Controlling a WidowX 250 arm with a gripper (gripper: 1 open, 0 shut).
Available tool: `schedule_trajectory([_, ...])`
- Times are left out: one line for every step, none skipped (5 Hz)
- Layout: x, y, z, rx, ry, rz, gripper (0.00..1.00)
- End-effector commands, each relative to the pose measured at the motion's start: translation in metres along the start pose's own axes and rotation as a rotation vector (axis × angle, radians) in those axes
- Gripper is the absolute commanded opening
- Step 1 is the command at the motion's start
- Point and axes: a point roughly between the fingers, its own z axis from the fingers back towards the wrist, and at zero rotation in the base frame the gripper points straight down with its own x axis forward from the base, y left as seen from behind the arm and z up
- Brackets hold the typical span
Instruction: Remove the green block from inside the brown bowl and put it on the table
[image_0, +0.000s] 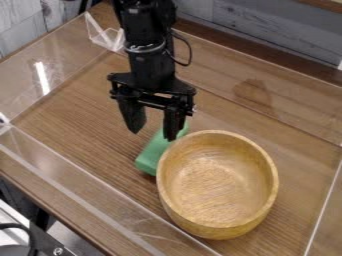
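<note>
The table (80, 110) fills the frame. The brown bowl (218, 182) sits lower right. The gripper (152, 124), centre frame, points down with jaws spread wide, holding nothing. The green block (150, 153) lies on the table below it, touching the bowl's left rim.

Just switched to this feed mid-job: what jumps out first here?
The black gripper hangs open, pointing straight down, mid-table. Just below it the green block lies on the table, against the outer rim of the brown bowl. The bowl, at front right, looks empty.
</note>
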Motion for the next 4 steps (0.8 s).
schedule_trajectory([0.0117,0.0021,0.0099,-0.005,-0.048,0.006,1.0])
schedule_trajectory([0.0142,0.0015,0.0081,-0.01,-0.045,0.008,1.0])
schedule_trajectory([0.0163,0.0006,0.0067,-0.016,-0.043,0.01,1.0])
schedule_trajectory([0.0182,0.0,0.0054,-0.021,-0.04,0.011,1.0])
